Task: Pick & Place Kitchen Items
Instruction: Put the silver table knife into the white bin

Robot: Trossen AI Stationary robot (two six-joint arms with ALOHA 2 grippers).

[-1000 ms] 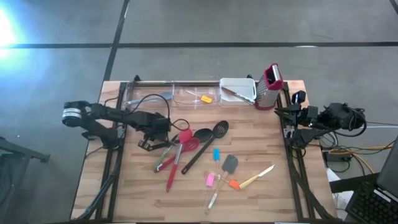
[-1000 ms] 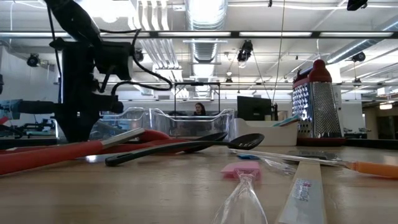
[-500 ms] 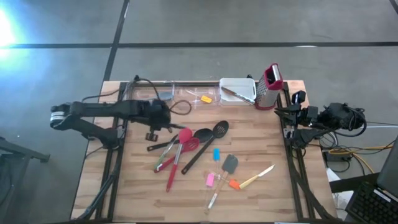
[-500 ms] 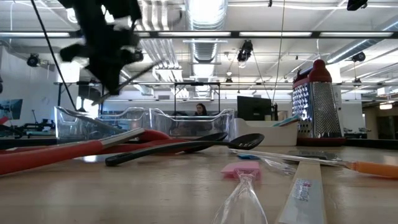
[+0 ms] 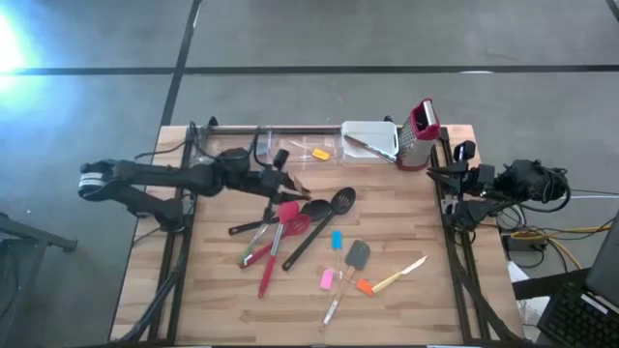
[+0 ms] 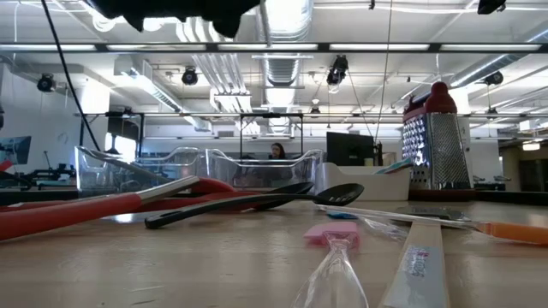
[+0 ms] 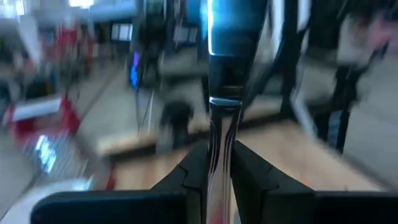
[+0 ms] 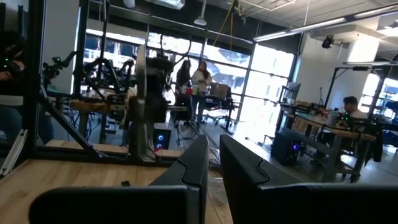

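My left gripper (image 5: 279, 181) hovers above the table's middle left, near the clear tubs, shut on a slim utensil (image 7: 222, 118) with a shiny metal shaft and a dark blue part at its far end. In the low view only the gripper's underside (image 6: 171, 10) shows at the top edge. On the table lie red tongs (image 5: 266, 256), a black slotted spoon (image 5: 340, 201), a black ladle (image 5: 314, 208) and small blue (image 5: 337, 240), grey (image 5: 358, 254), pink (image 5: 327, 279) and orange (image 5: 364, 286) scrapers. My right gripper (image 8: 214, 162) waits shut at the table's right edge. My left gripper pinches the utensil's metal shaft (image 7: 219, 163) between its two fingers. The utensil runs on along the fingers and sticks out past their tips, its blue end (image 7: 233, 31) farthest off. It is lifted clear of the table.
Clear tubs (image 5: 290, 147) and a white tub (image 5: 370, 138) stand along the far edge, with a steel box grater (image 5: 421, 130) beside them. A knife (image 5: 401, 275) lies at the near right. People show in the room behind.
My left gripper has risen from beside the red tongs, out of the low view's top. It has gone toward the table's right and far edges and turned, carrying the slim utensil. The other utensils have stayed in place.
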